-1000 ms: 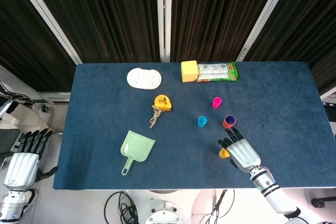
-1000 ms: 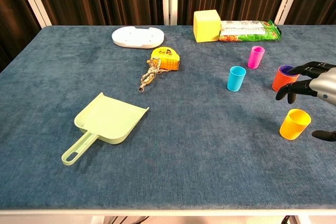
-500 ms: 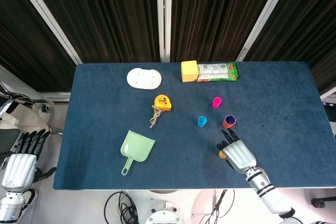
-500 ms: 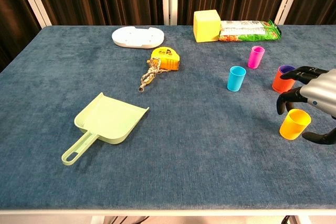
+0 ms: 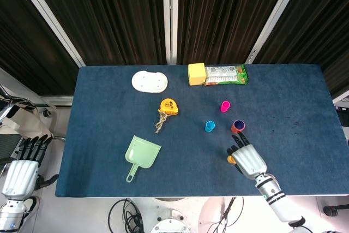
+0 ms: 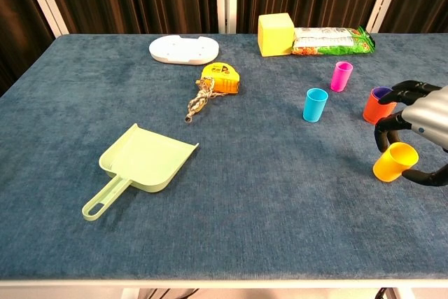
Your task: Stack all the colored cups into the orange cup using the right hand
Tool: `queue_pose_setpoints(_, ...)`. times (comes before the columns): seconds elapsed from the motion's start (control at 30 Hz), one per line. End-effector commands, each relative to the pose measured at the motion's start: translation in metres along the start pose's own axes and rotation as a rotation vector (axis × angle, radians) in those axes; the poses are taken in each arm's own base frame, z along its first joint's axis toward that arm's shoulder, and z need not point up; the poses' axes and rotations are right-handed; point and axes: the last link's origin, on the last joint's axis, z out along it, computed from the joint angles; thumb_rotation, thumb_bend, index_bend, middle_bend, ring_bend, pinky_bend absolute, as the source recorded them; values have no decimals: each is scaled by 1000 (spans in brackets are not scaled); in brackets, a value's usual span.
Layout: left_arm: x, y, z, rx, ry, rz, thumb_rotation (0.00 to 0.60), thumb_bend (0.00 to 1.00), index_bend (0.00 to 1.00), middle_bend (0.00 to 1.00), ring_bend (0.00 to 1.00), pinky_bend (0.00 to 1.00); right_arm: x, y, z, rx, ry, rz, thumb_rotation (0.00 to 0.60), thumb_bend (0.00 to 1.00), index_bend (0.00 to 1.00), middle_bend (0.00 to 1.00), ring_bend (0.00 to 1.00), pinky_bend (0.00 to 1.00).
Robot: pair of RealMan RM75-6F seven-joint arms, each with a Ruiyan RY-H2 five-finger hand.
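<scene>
Right robot hand [image 6: 420, 127], lower right of both views: silver shell with dark fingers curled around the yellow cup [image 6: 395, 162], one finger arched over the rim on the far side and the thumb hooked beneath on the near side. The yellow cup is tilted, its open mouth turned toward the upper right of the chest view; whether its base touches the bench [image 6: 280, 229] cannot be told. In the head view the right robot hand [image 5: 248, 159] covers most of the yellow cup [image 5: 231, 160].

Orange cup [image 6: 376, 107], upright just above the right robot hand in the chest view, is a smooth tapered plastic tumbler with a purple cup [image 6: 382, 93] nested inside, only the purple rim showing. Blue cup [image 6: 315, 104] and pink cup [image 6: 341, 75] stand upright and apart to its left, both of the same glossy tapered form.

Left robot hand [image 5: 22, 170], lower left edge of the head view, hangs off the bench with fingers straight and apart, holding nothing.

Bench surface: dark blue napped fabric. Also present: pale green plastic dustpan [image 6: 142, 166], lower left; white oval dish [image 6: 183, 49], upper left; yellow cube [image 6: 275, 33] beside a green crinkled snack packet [image 6: 332, 39], top centre; orange tape measure [image 6: 220, 78] with a frayed rope knot [image 6: 200, 99].
</scene>
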Motion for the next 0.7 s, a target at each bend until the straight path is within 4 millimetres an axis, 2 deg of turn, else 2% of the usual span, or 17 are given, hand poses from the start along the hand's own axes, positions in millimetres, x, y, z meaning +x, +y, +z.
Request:
queue_pose_setpoints(0.03, 0, 0, 0, 0, 0, 0, 600, 34, 55, 43, 0, 0, 10, 2, 1, -7, 37, 15, 600, 267, 478, 469, 103, 0)
queue_pose_setpoints(0.23, 0, 1, 1, -6, 1, 0, 600, 35, 55, 43, 0, 0, 43, 15, 10, -48, 145, 49, 600, 267, 479, 469, 103, 0)
queue_pose_setpoints(0.37, 0, 2, 1, -8, 2, 0, 600, 34, 55, 43, 0, 0, 58, 26, 21, -92, 203, 30, 600, 268, 479, 469, 103, 0)
queue_pose_setpoints(0.53, 1, 1, 2, -7, 3, -1, 600, 35, 55, 43, 0, 0, 61, 42, 40, -155, 211, 33, 600, 267, 478, 469, 103, 0)
queue_pose_setpoints(0.7, 1, -1, 2, -3, 3, -2, 600, 35, 55, 43, 0, 0, 51, 55, 54, -214, 178, 28, 600, 267, 479, 468, 104, 0)
